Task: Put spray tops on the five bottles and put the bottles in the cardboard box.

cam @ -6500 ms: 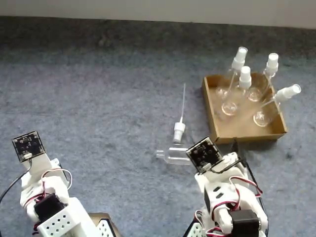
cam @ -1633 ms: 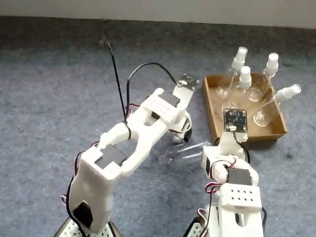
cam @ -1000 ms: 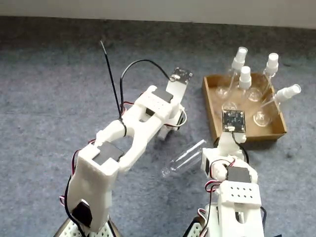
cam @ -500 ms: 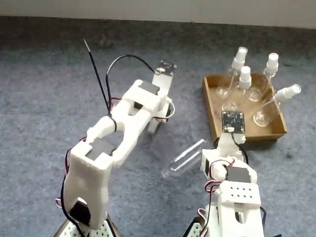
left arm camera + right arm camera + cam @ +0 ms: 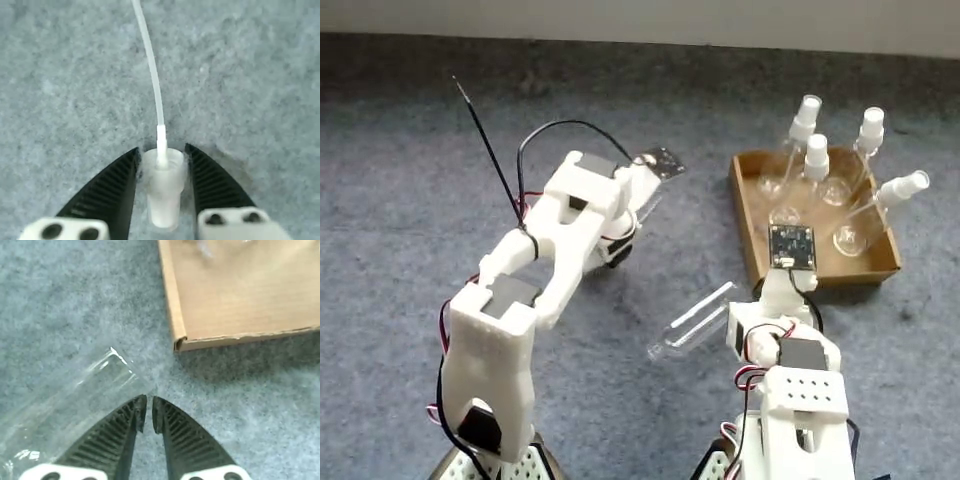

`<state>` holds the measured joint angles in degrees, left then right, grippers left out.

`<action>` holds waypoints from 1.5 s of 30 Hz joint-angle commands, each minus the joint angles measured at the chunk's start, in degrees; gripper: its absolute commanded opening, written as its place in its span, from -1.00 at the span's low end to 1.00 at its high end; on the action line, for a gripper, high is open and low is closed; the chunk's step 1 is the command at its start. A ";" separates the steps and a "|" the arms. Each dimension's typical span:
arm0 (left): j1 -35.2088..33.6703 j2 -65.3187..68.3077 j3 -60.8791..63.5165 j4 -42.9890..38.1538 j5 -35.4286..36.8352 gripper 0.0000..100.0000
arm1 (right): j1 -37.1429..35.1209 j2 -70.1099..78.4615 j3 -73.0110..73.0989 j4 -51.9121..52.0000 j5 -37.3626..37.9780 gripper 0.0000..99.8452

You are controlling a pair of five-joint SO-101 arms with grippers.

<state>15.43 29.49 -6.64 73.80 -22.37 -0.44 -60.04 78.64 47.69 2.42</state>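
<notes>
My left gripper (image 5: 161, 150) is shut on a white spray top (image 5: 161, 187), its thin dip tube (image 5: 150, 70) pointing away over the carpet. In the high view the left arm (image 5: 570, 230) stretches toward the middle of the table, left of the cardboard box (image 5: 748, 235). A clear uncapped bottle (image 5: 695, 320) lies slanted beside the right arm (image 5: 790, 350). My right gripper (image 5: 149, 402) is shut to a thin slit, and the bottle (image 5: 80, 400) rests along one finger. Several capped bottles (image 5: 807, 160) lean in the box.
Grey carpet (image 5: 440, 180) covers the table, with free room left of the arms and behind them. The box corner (image 5: 177, 342) sits just beyond my right gripper. A thin black wire (image 5: 485, 130) sticks up from the left arm.
The left arm has swung left, away from the box, carrying the spray top. The bottle and the right arm have stayed put over the last second.
</notes>
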 commanded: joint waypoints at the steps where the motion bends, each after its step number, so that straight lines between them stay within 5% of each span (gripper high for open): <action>1: -3.56 -1.36 -7.34 7.47 -2.73 -0.99 | -0.84 -0.04 -0.22 -0.84 -0.09 -0.99; 8: -8.04 -1.36 -22.02 25.85 -2.81 -0.99 | -1.54 -0.04 -0.22 -0.84 0.00 -0.99; 12: -9.45 -2.77 -22.02 27.25 -4.57 -0.99 | -1.54 -0.04 -0.22 -0.84 0.00 -0.99; 23: -8.57 -29.58 1.71 27.08 -9.14 -0.99 | -1.54 -0.04 -0.22 -0.84 0.00 -0.99; 27: -8.48 -36.18 11.82 26.90 -15.82 -0.99 | -1.54 -0.04 -0.31 -0.84 0.00 -0.99; 45: -12.70 -49.71 53.14 -10.02 -26.81 -0.99 | -1.54 -0.04 -0.31 -0.84 0.00 -0.99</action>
<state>3.38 -17.10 43.82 69.85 -48.13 -1.23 -60.04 78.64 47.69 2.42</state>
